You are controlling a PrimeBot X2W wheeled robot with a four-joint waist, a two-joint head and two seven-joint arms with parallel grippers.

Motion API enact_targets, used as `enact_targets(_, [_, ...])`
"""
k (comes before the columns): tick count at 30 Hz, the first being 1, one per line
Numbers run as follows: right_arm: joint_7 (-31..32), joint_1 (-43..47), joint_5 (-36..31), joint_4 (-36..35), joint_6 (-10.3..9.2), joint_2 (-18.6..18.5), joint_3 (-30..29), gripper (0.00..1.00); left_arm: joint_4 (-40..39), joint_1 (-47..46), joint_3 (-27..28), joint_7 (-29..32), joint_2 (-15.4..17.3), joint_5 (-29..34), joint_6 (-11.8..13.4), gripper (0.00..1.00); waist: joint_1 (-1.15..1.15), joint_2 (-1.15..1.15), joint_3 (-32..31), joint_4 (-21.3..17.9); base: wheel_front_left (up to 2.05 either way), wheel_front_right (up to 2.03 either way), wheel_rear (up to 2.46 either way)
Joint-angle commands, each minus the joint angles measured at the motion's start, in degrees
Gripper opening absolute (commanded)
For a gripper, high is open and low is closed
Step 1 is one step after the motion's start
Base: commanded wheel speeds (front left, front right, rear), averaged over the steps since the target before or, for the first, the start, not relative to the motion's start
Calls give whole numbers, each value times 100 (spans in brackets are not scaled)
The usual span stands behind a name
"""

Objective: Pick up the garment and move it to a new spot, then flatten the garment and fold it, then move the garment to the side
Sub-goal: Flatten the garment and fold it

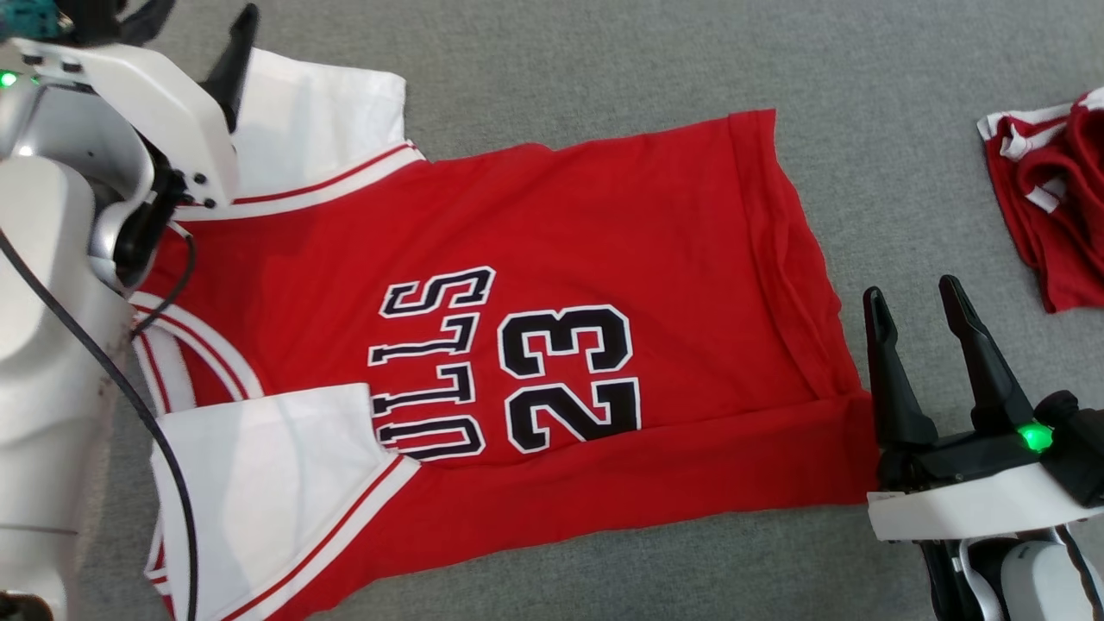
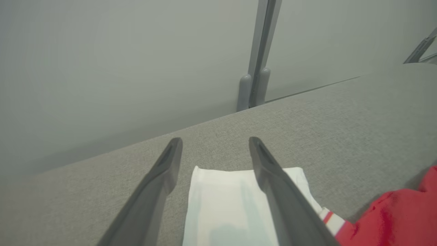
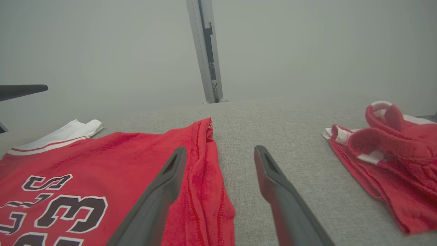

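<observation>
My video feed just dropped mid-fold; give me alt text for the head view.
A red jersey with white sleeves, numbered 23, lies flat on a grey surface, collar toward the left. The open left gripper hangs over its far sleeve, the open right gripper is by the hem's near corner; another red garment lies at right.

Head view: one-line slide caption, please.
Red jersey spread out; open left end effector at sleeve, open right end effector at hem.

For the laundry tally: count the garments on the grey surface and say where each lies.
2. The red jersey lies spread across the middle of the head view; a bunched red garment sits at its right edge, cut off. Others may be hidden.
</observation>
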Motion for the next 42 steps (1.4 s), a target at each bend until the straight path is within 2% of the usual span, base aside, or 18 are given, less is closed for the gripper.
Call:
enact_targets(1, [-91, -108, 40, 60, 1, -7, 28, 100, 223, -212, 17, 85, 78, -66, -73, 100, 0, 0, 374, -353, 0, 0, 0])
enact_targets(5, [-278, -285, 133, 300, 1, 17, 164, 100, 1028, -715, 19, 334, 371, -194, -247, 100, 0, 0, 647, -570, 0, 0, 0])
enact_targets(9, [-370, -364, 164, 443, 1, 39, 250, 100, 1505, -896, -33, 519, 567, -307, -304, 100, 0, 0, 735, -671, 0, 0, 0])
enact_targets(15, [-451, -421, 181, 578, 1, 21, 261, 100, 2009, -878, -179, 1013, 626, -525, -345, 100, 0, 0, 734, -700, 0, 0, 0])
enact_targets(17, [-447, -457, 190, 604, 1, -23, 200, 100, 2091, -848, -264, 1246, 578, -637, -357, 0, 0, 0, 723, -674, 0, 0, 0])
enact_targets(22, [-328, -756, 276, 613, 1, -198, 88, 100, 1959, -932, -464, 1396, 550, -751, -353, 0, 0, 0, 690, -583, 0, 0, 0])
enact_targets(28, [215, -1884, 823, 1156, 1, -808, 336, 100, 1717, -1111, -714, 1198, 405, -872, -358, 0, 0, 0, 618, -340, 0, 0, 0])
enact_targets(32, [507, -2751, 1197, 1808, 0, -1268, 802, 100, 1643, -1298, -933, 1090, 151, -952, -358, 0, 0, 0, 632, -48, 0, 0, 0])
enact_targets(38, [716, -3622, 1746, 2520, 0, -1609, 1760, 100, 1645, -1513, -1264, 899, -185, -1093, -359, 0, 0, 0, 709, 331, 0, 0, 0])
enact_targets(42, [861, -3868, 2165, 2798, 0, -1804, 2246, 100, 1681, -1629, -1471, 753, -256, -1182, -358, 0, 0, 0, 738, 465, 0, 0, 0])
